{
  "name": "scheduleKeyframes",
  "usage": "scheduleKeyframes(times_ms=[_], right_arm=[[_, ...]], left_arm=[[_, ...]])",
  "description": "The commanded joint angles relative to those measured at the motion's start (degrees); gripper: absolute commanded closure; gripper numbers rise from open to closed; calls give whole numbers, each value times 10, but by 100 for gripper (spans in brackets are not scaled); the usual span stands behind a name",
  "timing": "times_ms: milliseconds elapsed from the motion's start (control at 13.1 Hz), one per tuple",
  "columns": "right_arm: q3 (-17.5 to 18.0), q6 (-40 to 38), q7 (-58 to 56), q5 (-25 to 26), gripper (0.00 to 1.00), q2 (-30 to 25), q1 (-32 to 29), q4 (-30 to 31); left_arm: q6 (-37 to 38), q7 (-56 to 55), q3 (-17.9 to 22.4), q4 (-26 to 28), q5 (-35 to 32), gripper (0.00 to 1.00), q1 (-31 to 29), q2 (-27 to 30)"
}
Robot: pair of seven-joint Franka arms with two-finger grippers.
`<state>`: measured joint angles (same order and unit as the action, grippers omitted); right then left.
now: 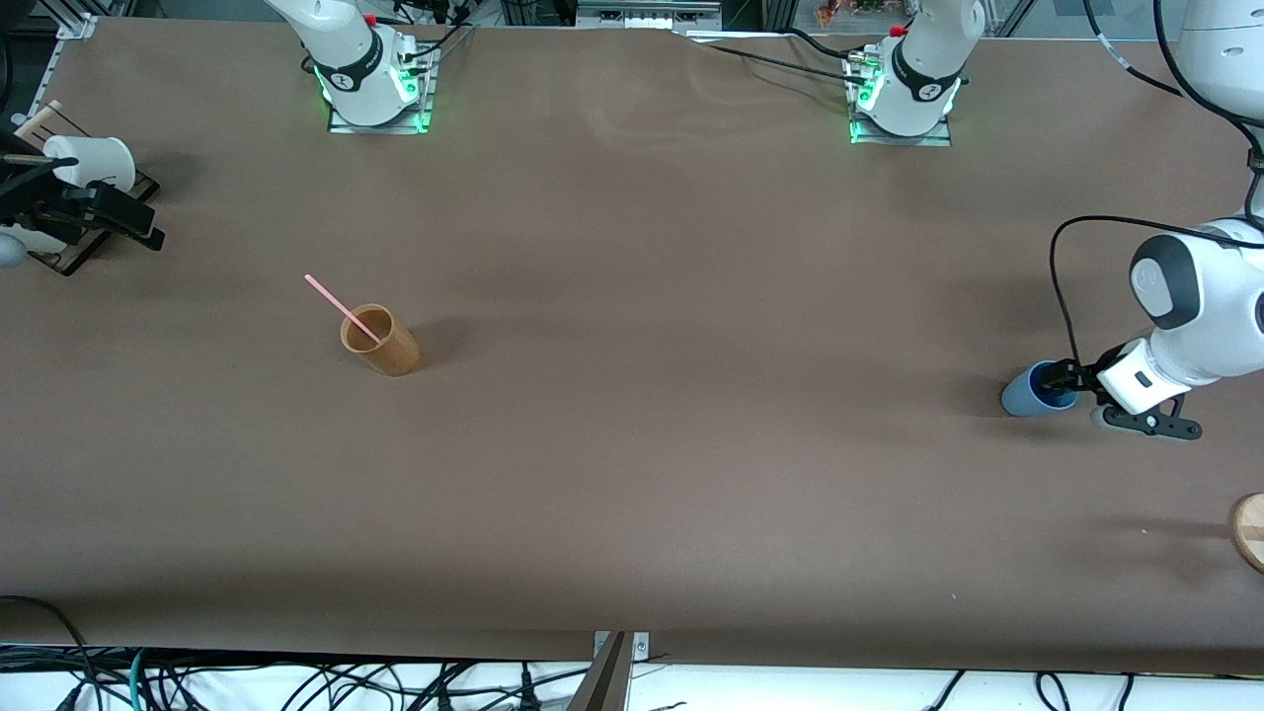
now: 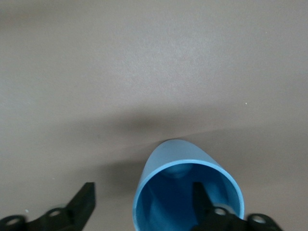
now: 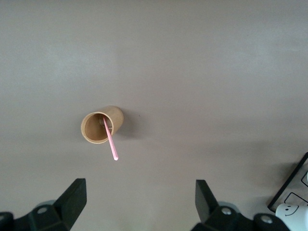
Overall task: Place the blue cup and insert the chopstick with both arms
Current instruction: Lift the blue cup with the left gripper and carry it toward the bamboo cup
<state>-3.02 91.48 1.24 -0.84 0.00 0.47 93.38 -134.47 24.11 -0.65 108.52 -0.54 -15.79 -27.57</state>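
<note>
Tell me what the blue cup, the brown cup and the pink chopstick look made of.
Blue cup: likely plastic, smooth matte wall, even colour. Brown cup: wood-toned, possibly bamboo or wood-look plastic; grain is not discernible. Chopstick: thin, uniformly pink, probably plastic, though painted wood cannot be ruled out.

You have open table (image 1: 632, 395) through the whole middle — the only things standing in it are the brown cup (image 1: 382, 341) with its leaning chopstick (image 1: 341, 309) toward the right arm's end and the blue cup (image 1: 1032, 391) at the left arm's end.
</note>
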Motion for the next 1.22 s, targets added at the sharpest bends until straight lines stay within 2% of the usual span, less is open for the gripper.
scheduleKeyframes(times_ms=[0,76,152,229,533,762,914,1143], right_arm=[[2,-4,-2,3,0,-5,-2,4],[2,-4,-2,4,0,-5,-1,4],[2,-3,-3,4,0,-5,-1,3],[2,-4,-3,4,0,-5,-1,3],[2,-4,-4,5,0,-6,-1,3],[3,-4,-3,5,0,-5,-1,3],[2,-4,-3,5,0,-5,-1,3],[3,-4,-4,6,0,-5,-1,3]], left_arm=[[-12,19,2,11,26,69,-2,2],[-12,20,2,11,26,87,-2,2],[-12,20,3,11,26,98,-2,2],[-12,20,2,11,26,100,-2,2],[-4,18,2,5,26,100,-1,6],[34,9,0,-16,26,100,15,27],[62,-7,-2,-36,26,100,44,42],[101,-99,-4,-76,26,100,110,44]])
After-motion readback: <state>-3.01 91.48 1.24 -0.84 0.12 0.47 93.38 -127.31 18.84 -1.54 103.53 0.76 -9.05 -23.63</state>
